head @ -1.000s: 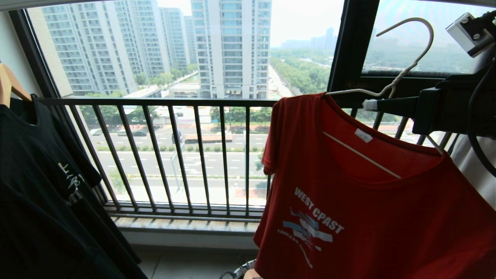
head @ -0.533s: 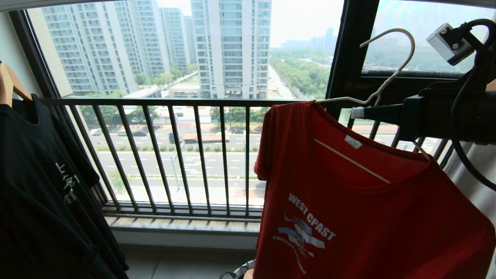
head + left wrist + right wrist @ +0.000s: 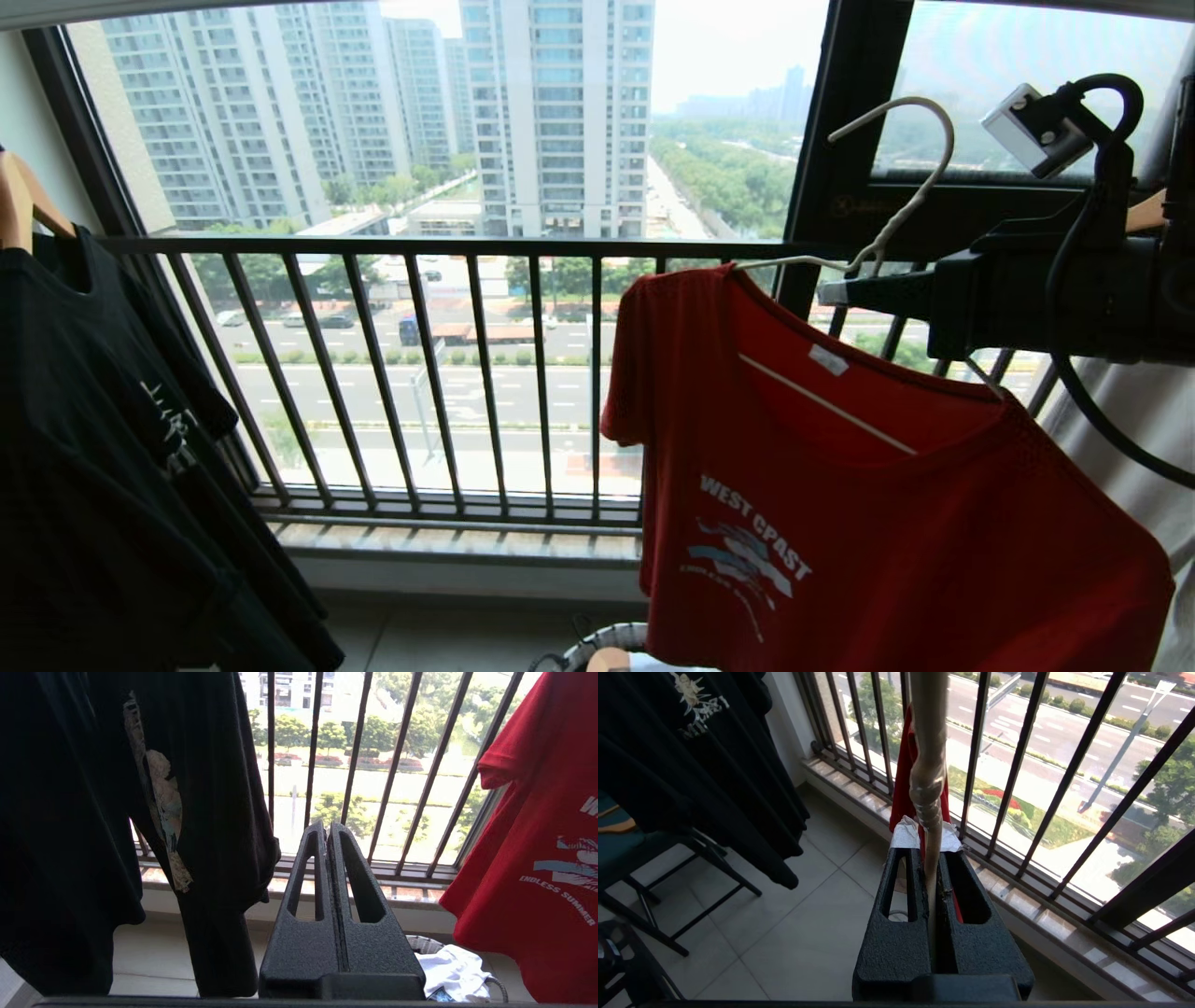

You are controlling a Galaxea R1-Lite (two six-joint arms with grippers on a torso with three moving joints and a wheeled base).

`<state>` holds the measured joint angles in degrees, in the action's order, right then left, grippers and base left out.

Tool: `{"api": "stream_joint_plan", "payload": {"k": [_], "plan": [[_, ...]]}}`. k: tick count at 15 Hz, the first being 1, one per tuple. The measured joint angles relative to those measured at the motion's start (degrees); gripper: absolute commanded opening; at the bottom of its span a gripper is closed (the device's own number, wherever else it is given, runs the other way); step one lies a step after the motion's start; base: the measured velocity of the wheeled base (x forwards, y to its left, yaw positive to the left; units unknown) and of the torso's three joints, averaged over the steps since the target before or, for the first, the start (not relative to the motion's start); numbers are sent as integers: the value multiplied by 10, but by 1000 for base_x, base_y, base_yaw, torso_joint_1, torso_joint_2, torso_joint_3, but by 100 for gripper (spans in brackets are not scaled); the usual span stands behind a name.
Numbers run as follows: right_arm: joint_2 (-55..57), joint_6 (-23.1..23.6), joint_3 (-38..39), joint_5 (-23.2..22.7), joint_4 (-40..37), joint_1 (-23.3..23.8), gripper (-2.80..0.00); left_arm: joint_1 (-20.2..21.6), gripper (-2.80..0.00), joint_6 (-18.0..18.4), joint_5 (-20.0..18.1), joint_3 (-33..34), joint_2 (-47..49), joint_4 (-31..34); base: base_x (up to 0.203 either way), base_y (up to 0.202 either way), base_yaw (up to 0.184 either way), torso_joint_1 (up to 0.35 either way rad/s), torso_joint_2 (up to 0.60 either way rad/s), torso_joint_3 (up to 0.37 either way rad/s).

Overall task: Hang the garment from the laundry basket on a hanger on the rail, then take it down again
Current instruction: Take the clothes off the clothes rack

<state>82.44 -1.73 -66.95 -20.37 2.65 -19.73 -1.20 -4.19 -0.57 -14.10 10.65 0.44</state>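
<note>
My right gripper (image 3: 930, 858) has its black, grainy-textured fingers (image 3: 896, 914) pressed on the neck of the hanger (image 3: 896, 201), just under the twisted wire where the thin white stem begins; scraps of white padding sit at the fingertips. In the head view that arm reaches in level from the right, and the hanger's rounded hook curves free in the air against the window frame, on no bar that I can see. From the hanger hangs the garment (image 3: 868, 532), a red short-sleeved T-shirt of fine, matte knit, tilted so its left shoulder rides higher than its right, with white "WEST COAST" lettering and a blue-white graphic on the chest and a small white label inside the collar. My left gripper (image 3: 328, 858) is low and nearer me, its two slotted fingers pressed flat together on nothing, pointing at the dark barred railing (image 3: 467, 373). Below the red hem I see the woven wall of the laundry basket (image 3: 423, 943) with white cloth (image 3: 451, 970) bunched in it. At far left hangs a black T-shirt (image 3: 103, 467) on a wooden hanger (image 3: 23, 201).
</note>
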Motion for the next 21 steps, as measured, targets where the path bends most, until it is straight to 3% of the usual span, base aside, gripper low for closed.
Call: {"api": "stream_joint_plan", "payload": {"k": [2, 5, 8, 11, 14, 15, 16, 18, 21], "plan": [[2, -2, 1, 0, 0, -2, -280, -11, -280, -3, -51, -90, 97, -1, 0, 0, 0, 0, 0, 0], [5, -5, 0, 0, 1, -4, -280, -34, -280, -7, -164, -213, 269, -1, 0, 0, 0, 0, 0, 0], [17, -42, -10, 1, 2, -5, -280, -104, -280, -15, -243, -327, 453, -2, 0, 0, 0, 0, 0, 0], [29, -63, -18, 3, 2, -12, -280, -207, -280, -49, -274, -452, 613, -2, 0, 0, 0, 0, 0, 0], [29, -95, -24, 6, 1, -29, -280, -296, -280, -86, -263, -526, 707, 16, 0, 0, 0, 0, 0, 0], [28, -107, -27, 8, 0, -39, -280, -310, -82, -88, -246, -535, 728, 19, 0, 0, 0, 0, 0, 0], [28, -111, -28, 13, -2, -49, -280, -319, 0, -89, -225, -541, 746, 20, 0, 0, 0, 0, 0, 0], [29, -115, -28, 38, -3, -75, -280, -347, 0, -107, -166, -560, 772, 22, 0, 0, 0, 0, 0, 0], [28, -120, -26, 71, -5, -112, -280, -398, 0, -166, -41, -595, 795, 19, 0, 0, 0, 0, 0, 0]]}}
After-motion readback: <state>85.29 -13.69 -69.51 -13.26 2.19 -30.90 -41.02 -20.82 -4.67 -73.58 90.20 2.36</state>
